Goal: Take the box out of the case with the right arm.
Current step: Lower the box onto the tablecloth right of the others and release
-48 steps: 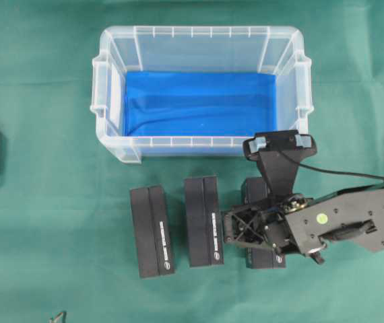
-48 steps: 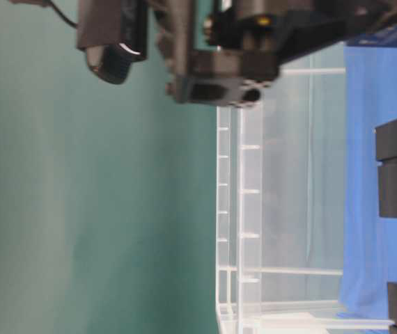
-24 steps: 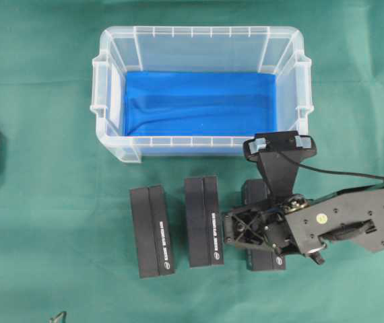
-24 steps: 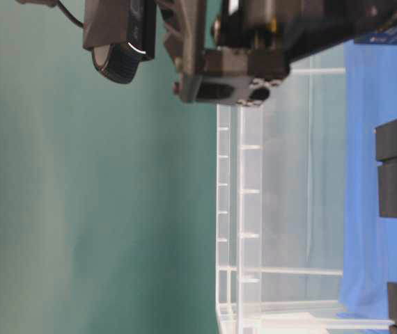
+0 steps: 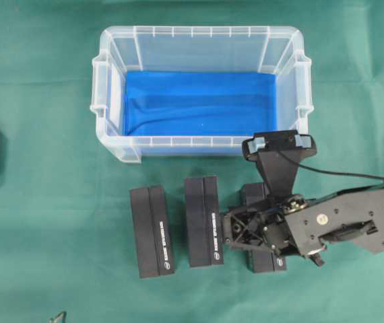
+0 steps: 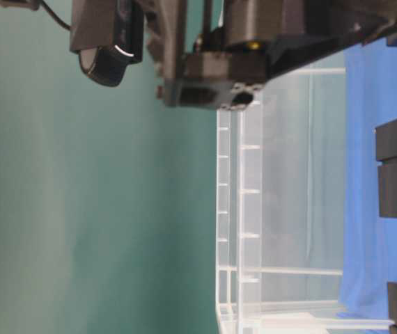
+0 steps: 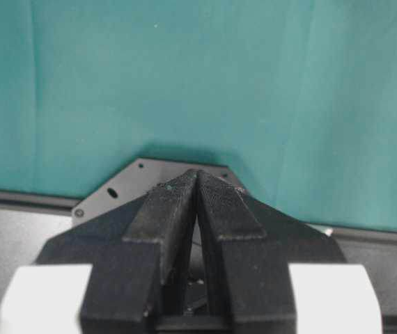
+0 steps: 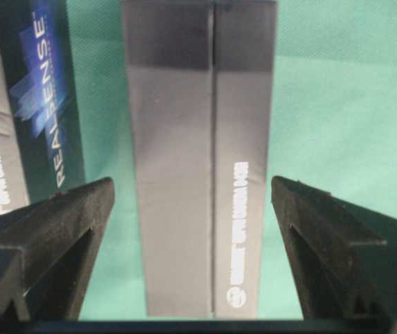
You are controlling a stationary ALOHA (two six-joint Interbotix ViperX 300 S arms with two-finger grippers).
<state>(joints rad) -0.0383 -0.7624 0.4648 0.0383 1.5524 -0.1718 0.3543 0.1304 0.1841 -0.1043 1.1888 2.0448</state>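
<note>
Overhead view: right arm [image 5: 354,225] comes in from the right edge, lower right of frame, lying low and nearly level, wrist camera bracket sticking up toward the case. Right pincer [image 5: 236,232] sits over the rightmost of three black boxes on the green worktop [image 5: 44,202].

Right wrist view: pincer fingers [image 8: 52,229] spread wide, one each side of the third box [image 8: 198,160], clear gaps on both sides, nothing pinched. Box lies flat on the cloth, white print along its long edge. Middle box [image 8: 28,111] with blue RealSense print shows at the left of that frame.

Box row sits below the case [image 5: 199,40] in the overhead frame: left box [image 5: 151,232], middle box, third box partly under the pincer. Case holds only its blue cloth [image 5: 199,104]; all boxes are outside it.

Left wrist view: left pincer [image 7: 197,181] pressed together, tips meeting, pointing at bare green worktop and a black base plate [image 7: 115,191].

Table-level view: blurred arm underside at the top, case wall at centre.
</note>
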